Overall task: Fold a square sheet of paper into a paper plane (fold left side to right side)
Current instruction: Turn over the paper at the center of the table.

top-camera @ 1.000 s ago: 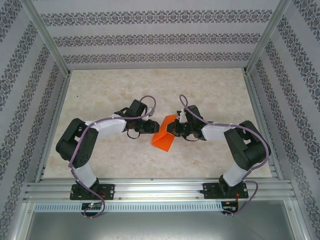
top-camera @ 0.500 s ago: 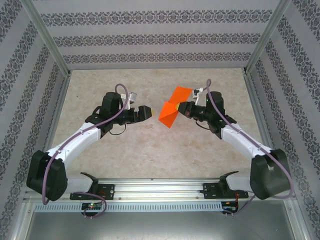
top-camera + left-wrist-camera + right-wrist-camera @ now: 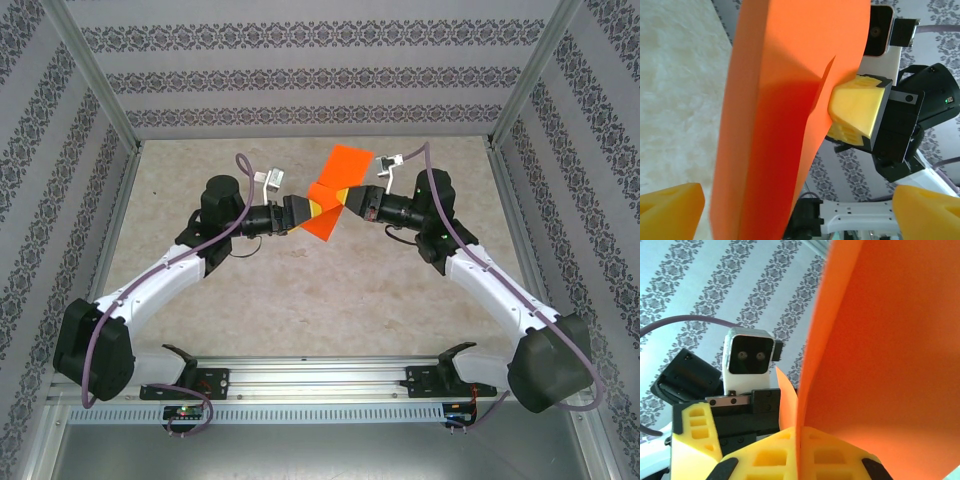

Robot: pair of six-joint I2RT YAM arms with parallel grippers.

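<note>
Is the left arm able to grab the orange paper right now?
Likely yes: the open left gripper sits at the orange paper, which the right gripper holds aloft; nothing stands between them.

- No word, number, brand mark or sign can be read in any of the views.
- The square sheet of paper (image 3: 348, 168) shows plain orange faces with no print on them.
- The wallpaper (image 3: 320, 75) at twelve o'clock in the top view bears rows of floral ornament, not lettering.
- A small green indicator light (image 3: 946, 100) glows on a black housing at three o'clock in the left wrist view, and no label beside it is legible.
</note>
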